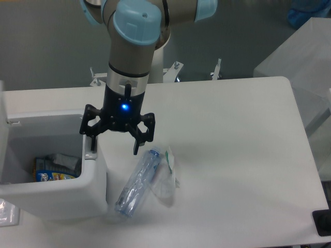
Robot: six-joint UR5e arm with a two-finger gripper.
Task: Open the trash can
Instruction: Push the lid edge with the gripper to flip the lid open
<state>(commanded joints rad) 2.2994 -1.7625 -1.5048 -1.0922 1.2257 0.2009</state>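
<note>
At the left edge of the table (232,129) sits the trash can (77,199), a big white boxy bin with rounded corners. Its top is open: I can look straight down into the cavity, where some rubbish (56,169) lies at the bottom, a crumpled packet with blue and yellow print. There is lettering on it, but it is too small to read. A narrow white strip at the far left edge may be the raised lid, though I cannot be sure of that.

At the bin's right rim stands the small grey push-button tab (92,154). The gripper (115,146) hangs right over that corner, its black fingers spread wide and holding nothing. The left fingertip (93,146) reaches down to the tab and looks to be touching it; the right fingertip points down in the air beside the bin. A blue light glows on the gripper body.

Just right of the bin, a clear plastic bottle (135,182) lies on its side, slanted, its cap end near the right fingertip. Against it lies a crumpled clear wrapper (166,178) with a trace of green and red.
</note>
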